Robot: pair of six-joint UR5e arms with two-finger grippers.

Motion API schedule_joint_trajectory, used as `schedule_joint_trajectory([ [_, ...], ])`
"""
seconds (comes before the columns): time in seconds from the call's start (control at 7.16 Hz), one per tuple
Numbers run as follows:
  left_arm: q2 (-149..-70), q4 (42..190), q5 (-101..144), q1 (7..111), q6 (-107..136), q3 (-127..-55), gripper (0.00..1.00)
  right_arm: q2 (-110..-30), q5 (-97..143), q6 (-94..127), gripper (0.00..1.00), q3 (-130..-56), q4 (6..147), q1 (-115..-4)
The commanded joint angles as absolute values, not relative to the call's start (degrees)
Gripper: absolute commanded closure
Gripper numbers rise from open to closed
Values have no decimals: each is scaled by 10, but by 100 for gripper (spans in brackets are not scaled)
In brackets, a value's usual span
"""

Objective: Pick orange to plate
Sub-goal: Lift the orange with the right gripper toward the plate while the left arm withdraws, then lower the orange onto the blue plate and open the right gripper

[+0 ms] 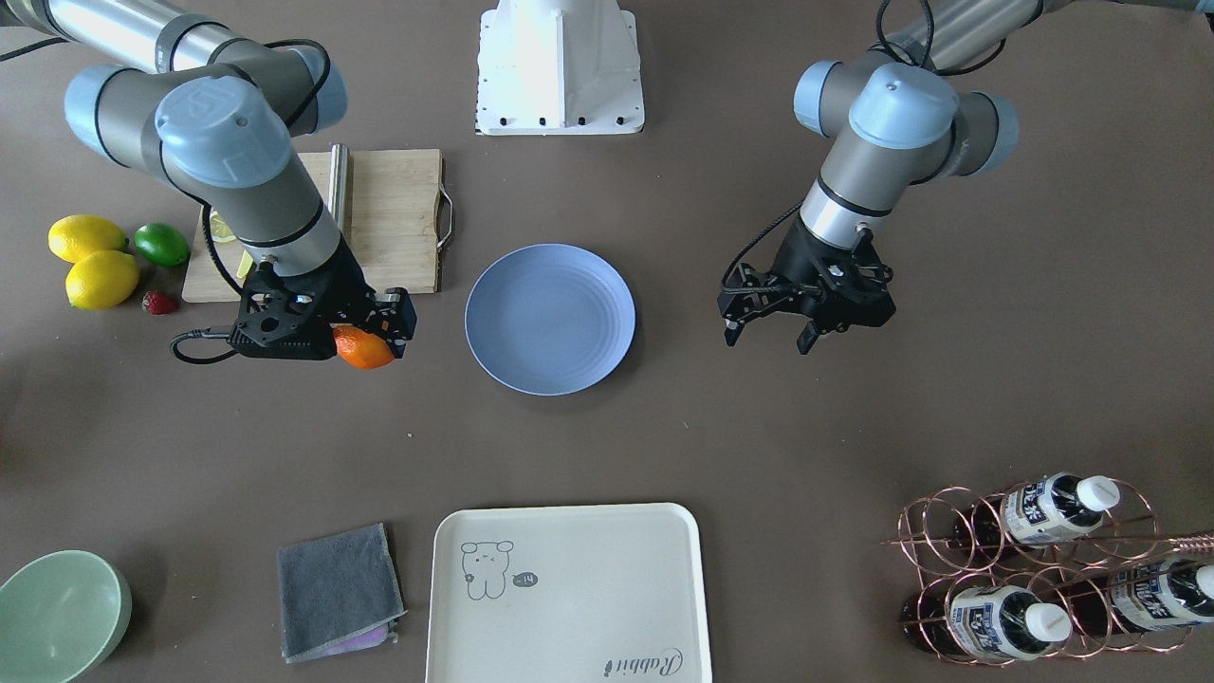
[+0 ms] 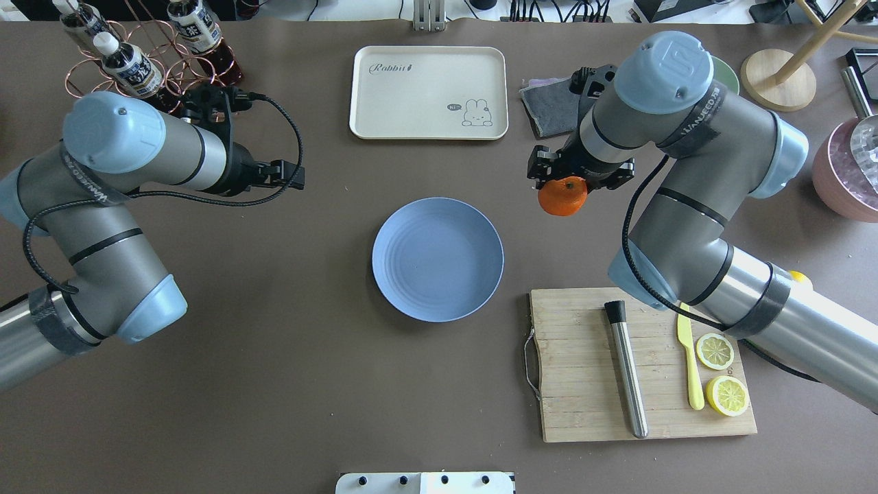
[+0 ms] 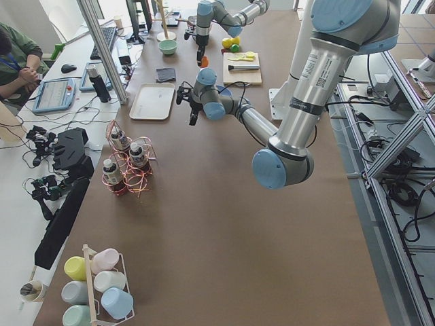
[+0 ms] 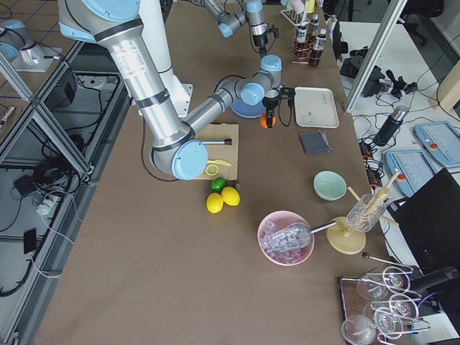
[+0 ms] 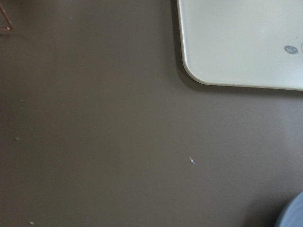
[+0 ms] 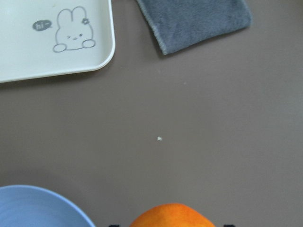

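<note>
The orange hangs above the table, held from above with my right gripper shut on it. It shows as well in the front-facing view as the orange and at the bottom of the right wrist view as the orange. The pale-blue plate lies bare in the table's middle, left of the orange in the overhead view, apart from it. On the plate's other side my left gripper hovers open, with nothing between its fingers. A sliver of the plate enters the left wrist view.
A wooden cutting board carries a metal rod, a yellow knife and lemon slices. Two lemons, a lime and a strawberry lie beside it. A cream tray, a grey cloth, a mint bowl and a bottle rack stand on the far side.
</note>
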State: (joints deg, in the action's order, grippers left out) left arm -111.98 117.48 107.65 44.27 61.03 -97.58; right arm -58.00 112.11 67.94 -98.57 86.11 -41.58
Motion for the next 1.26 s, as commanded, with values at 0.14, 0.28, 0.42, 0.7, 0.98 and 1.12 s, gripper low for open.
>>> schedule_joint_trajectory([
  [0.14,-1026,1184,1104,568,417,-997,2,-508,1019,740,100,-955,880,-309],
  [0.28,-999,1184,1123,623,350,-993,2,-486,1000,752,100,-926,876,-289],
  [0.42,-981,1184,1145,664,303,-990,2,-463,991,752,100,-900,875,-280],
  [0.7,-969,1180,1148,695,295,-984,2,-458,964,751,100,-855,826,-263],
  [0.98,-970,1179,1178,718,295,-972,2,-457,960,751,100,-825,794,-259],
  [1.12,-970,1179,1179,719,295,-969,2,-451,960,754,81,-825,795,-259],
])
